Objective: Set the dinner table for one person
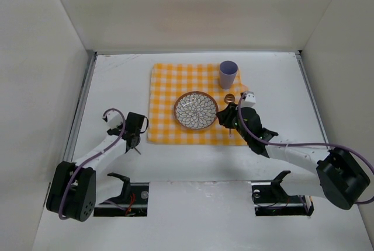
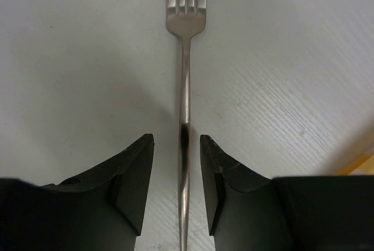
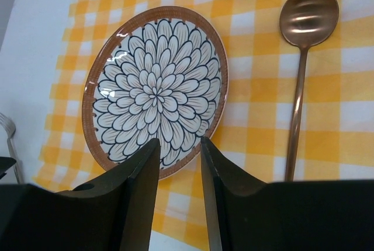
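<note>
A silver fork (image 2: pixel 184 87) lies flat on the white dinner table (image 1: pixel 280 82), left of the yellow-and-white checked cloth (image 1: pixel 169 87). My left gripper (image 2: pixel 177 140) is open and straddles the fork's handle, both fingers clear of it; in the top view it (image 1: pixel 134 140) sits by the cloth's near left corner. A flower-patterned plate (image 1: pixel 196 110) with a brown rim lies on the cloth. A copper spoon (image 3: pixel 301 76) lies to its right. My right gripper (image 3: pixel 180 143) is open and empty over the plate's near right rim (image 3: pixel 153 90).
A lilac cup (image 1: pixel 228 74) stands upright at the cloth's far right corner. White walls enclose the table on the left, far and right sides. The arm bases sit at the near edge.
</note>
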Available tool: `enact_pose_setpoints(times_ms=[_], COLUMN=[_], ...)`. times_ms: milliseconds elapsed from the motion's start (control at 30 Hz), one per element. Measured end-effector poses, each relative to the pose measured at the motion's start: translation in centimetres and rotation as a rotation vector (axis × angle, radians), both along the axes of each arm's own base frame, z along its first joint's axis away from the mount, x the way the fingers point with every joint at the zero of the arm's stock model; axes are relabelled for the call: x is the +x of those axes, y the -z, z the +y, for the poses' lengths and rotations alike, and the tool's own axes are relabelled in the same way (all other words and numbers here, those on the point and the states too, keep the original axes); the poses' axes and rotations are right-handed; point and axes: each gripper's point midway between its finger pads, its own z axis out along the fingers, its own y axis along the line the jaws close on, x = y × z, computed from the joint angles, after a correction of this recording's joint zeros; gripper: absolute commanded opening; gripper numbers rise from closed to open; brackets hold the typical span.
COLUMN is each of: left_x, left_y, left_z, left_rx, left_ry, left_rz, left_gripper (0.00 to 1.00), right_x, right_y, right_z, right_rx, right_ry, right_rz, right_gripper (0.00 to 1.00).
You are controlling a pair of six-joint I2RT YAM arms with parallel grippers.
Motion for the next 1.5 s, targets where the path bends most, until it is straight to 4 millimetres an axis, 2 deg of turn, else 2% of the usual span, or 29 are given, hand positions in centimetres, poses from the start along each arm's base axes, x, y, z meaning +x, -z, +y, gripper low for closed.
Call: enact_pose_setpoints(times_ms=[267, 500, 733, 900, 1000, 1133, 1233, 1300, 1400, 1500], left_x=[1.2, 0.9, 1.8, 2.1, 2.1, 3.8, 6.4, 7.9, 9.8, 11.1], left_y=[0.1, 1.1, 1.3, 1.0, -0.3, -4.4, -8.6, -10.5, -11.3, -9.8], left_z=[-0.1, 0.0, 0.6, 0.5, 0.0, -2.0, -5.2, -7.5, -10.7, -13.3], left_rx=[-0.026, -0.052, -0.112, -0.151, -0.135, -0.080, -0.029, 0.001, 0.049, 0.099], left_ry=[-0.007, -0.006, -0.046, -0.028, 0.032, 0.167, 0.314, 0.405, 0.529, 0.635], left_rz=[-0.051, -0.036, -0.061, -0.089, -0.110, -0.161, -0.211, -0.226, -0.198, -0.126], left_gripper=[0.30, 0.27, 0.07, 0.02, 0.01, 0.02, 0.02, 0.03, 0.03, 0.03], right_x=[0.0, 0.2, 0.5, 0.8, 1.0, 1.1, 1.1, 1.1, 1.1, 1.0], right_y=[0.0, 0.0, -0.4, -1.1, -1.6, -1.6, -1.6, -1.6, -1.5, -1.3], right_z=[0.1, -0.2, -0.7, -1.2, -1.5, -1.7, -1.7, -1.7, -1.8, -1.9], right_rx=[0.007, 0.006, 0.013, 0.025, 0.034, 0.034, 0.036, 0.036, 0.037, 0.035], right_ry=[-0.004, 0.002, 0.018, 0.034, 0.044, 0.052, 0.053, 0.053, 0.056, 0.057], right_rz=[0.001, 0.002, -0.007, -0.023, -0.033, -0.034, -0.032, -0.033, -0.030, -0.026], right_gripper=[0.40, 0.40, 0.40, 0.41, 0.41, 0.41, 0.41, 0.42, 0.42, 0.42])
